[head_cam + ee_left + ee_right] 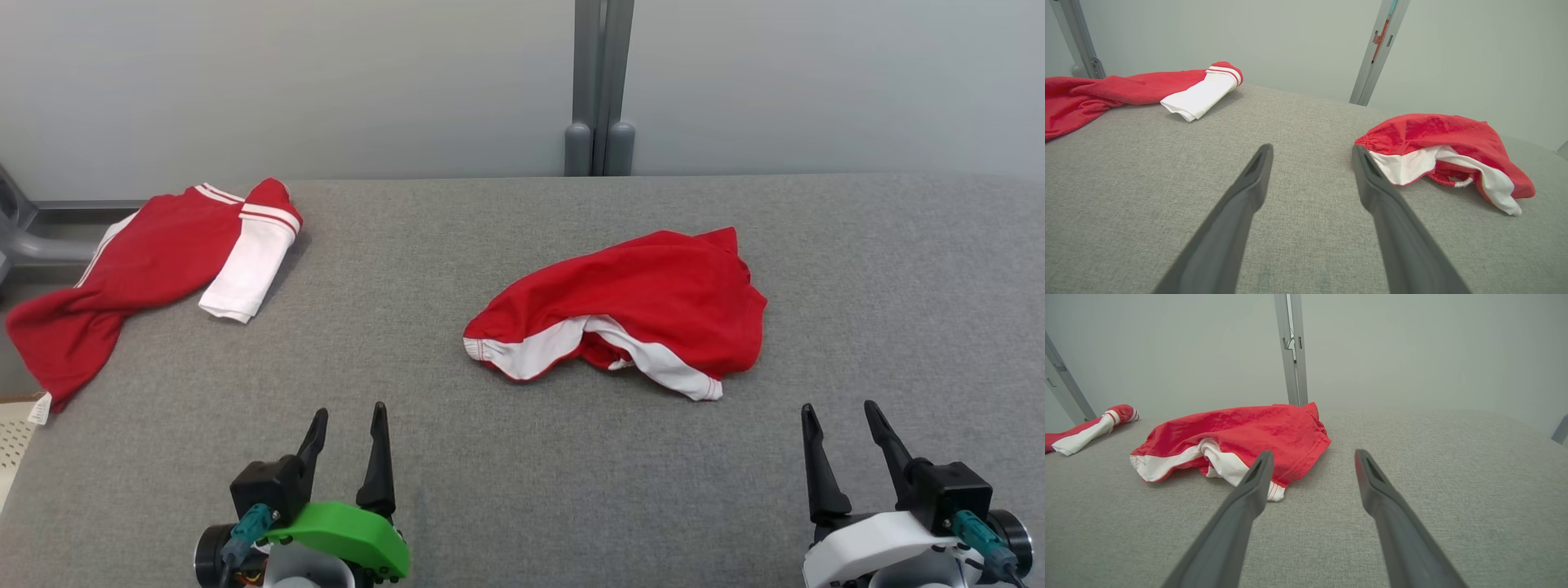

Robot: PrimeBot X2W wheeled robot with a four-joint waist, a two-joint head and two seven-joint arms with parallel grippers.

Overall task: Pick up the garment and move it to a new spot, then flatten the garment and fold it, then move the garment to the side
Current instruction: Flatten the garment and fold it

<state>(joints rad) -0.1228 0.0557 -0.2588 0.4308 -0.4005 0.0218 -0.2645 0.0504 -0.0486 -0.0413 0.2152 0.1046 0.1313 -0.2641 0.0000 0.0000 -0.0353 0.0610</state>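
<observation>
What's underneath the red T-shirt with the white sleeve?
The grey table lies under the T-shirt, whose lower end reaches the table's left edge. Anything tucked beneath the cloth itself is covered and cannot be seen.

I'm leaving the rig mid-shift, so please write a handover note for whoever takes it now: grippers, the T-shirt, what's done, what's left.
Left gripper: open, empty, near the table's front edge.
Right gripper: open, empty, also near the front edge.
T-shirt: rumpled at the table's far left, hem end hanging over the left edge; neither gripper touches it.
Bundle: red and white, mid-table.
Done: nothing that shows.
Left: pick up the bundle, move it, flatten it, fold it, set it aside.
</observation>
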